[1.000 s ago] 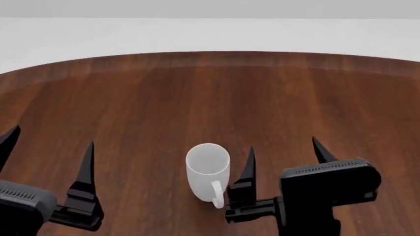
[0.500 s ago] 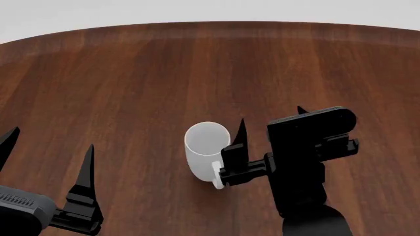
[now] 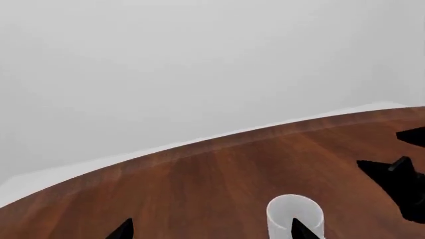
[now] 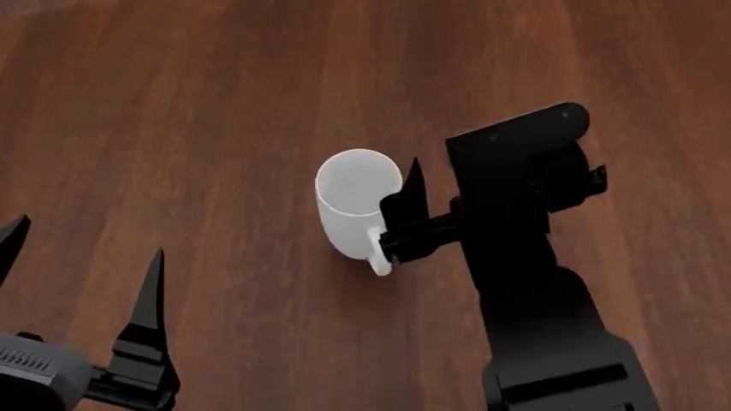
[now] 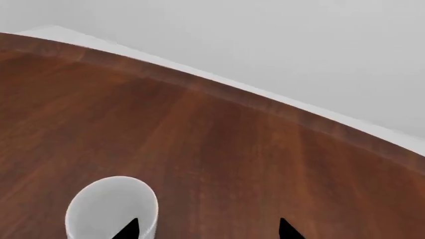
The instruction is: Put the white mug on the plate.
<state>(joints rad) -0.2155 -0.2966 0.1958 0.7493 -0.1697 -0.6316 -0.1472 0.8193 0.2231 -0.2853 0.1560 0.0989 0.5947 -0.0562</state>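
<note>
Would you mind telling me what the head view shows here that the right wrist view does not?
Only the head view shows the mug's handle, the right arm's black body beside it, and the left gripper, open, off to the side. Only the right wrist view shows the table's far edge and the pale wall behind. Both show the white mug upright on the wooden table, by the open right gripper.

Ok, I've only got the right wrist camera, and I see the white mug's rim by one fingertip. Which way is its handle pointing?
Observer: The head view shows the white mug upright, its handle on the robot's side, right beside the open right end effector.
Operator: And where's the other arm?
Observer: The left end effector is open, nearer the robot and well apart from the mug on its left.
</note>
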